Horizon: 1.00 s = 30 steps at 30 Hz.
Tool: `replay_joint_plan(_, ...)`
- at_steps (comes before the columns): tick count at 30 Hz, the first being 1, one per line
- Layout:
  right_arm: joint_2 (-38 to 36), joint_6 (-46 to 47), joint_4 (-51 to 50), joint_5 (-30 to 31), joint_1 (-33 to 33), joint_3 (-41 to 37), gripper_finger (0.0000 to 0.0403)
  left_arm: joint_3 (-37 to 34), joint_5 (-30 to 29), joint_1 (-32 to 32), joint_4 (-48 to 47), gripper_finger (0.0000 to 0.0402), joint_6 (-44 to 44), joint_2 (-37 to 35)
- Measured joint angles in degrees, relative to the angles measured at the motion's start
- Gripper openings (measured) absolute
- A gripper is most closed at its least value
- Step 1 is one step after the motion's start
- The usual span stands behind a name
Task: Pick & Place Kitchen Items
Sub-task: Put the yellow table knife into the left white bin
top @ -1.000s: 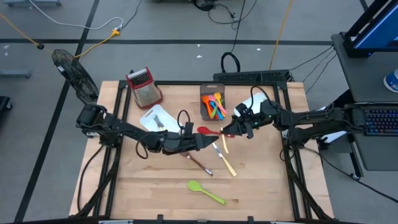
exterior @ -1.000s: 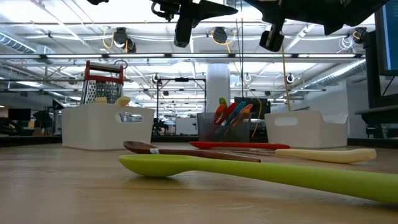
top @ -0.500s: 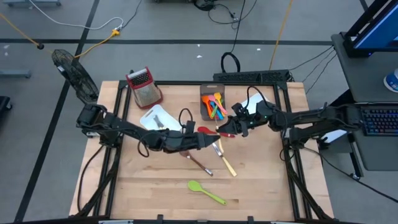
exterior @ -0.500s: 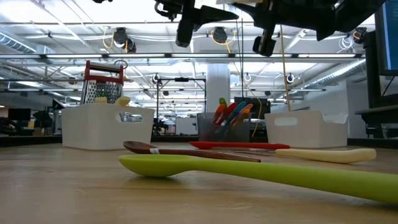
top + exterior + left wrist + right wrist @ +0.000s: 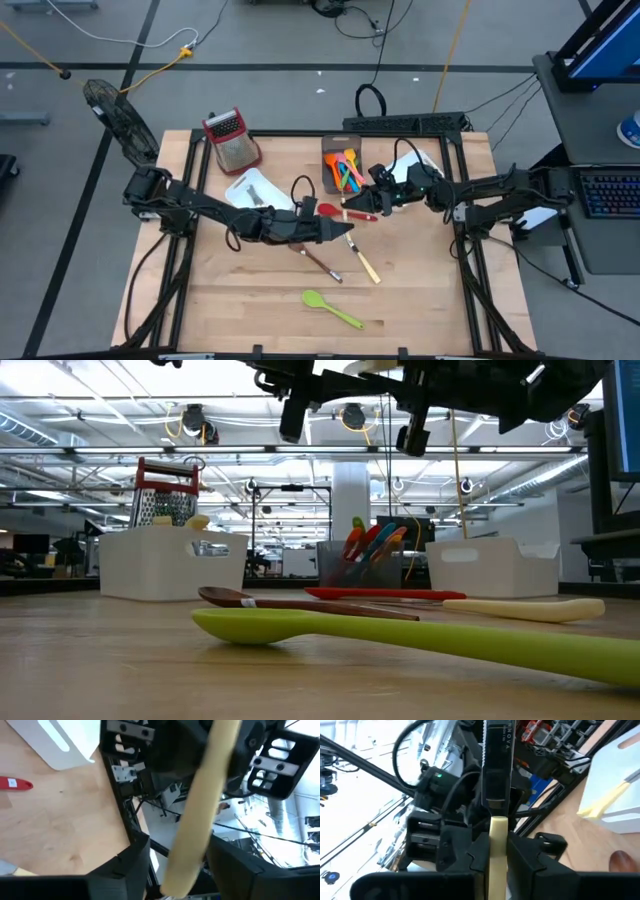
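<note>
1. Location: the knife (image 5: 496, 780) was held aloft over the middle of the desk (image 5: 250, 300), where the two arms met.
2. The right gripper (image 5: 498, 845) was closed narrow on the knife's cream grip, with the serrated blade pointing to the back, towards the grey utensil bin.
3. The left gripper (image 5: 182, 865) had a cream handle (image 5: 205, 800) running through it. It was not yet clamped, and whether this was the same knife could not be told.
4. Handling, as judged: light and rigid. The smooth plastic looked likely to twist or slip in a narrow pinch, and the blade was thin with a sharp edge.
5. Recommended hold: mid-length on the plastic grip, across its flatter sides and clear of the blade.
</note>
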Motion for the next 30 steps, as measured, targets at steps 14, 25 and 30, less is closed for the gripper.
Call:
replay_joint_plan(14,0.0,0.5,-1.1,1.4,0.0,-0.1,0.0033,0.0,6.7,3.1,0.2,0.0068,3.1,0.0)
replay_joint_plan(25,-0.2,-2.5,-4.6,1.3,-0.1,-0.1,0.0089,0.1,8.2,3.2,-4.6,0.0068,-0.5,-0.2)
replay_joint_plan(30,-0.3,-2.7,-7.1,1.0,-0.1,-0.1,0.0093,0.1,7.9,2.9,-9.4,0.0068,-3.3,-0.4)
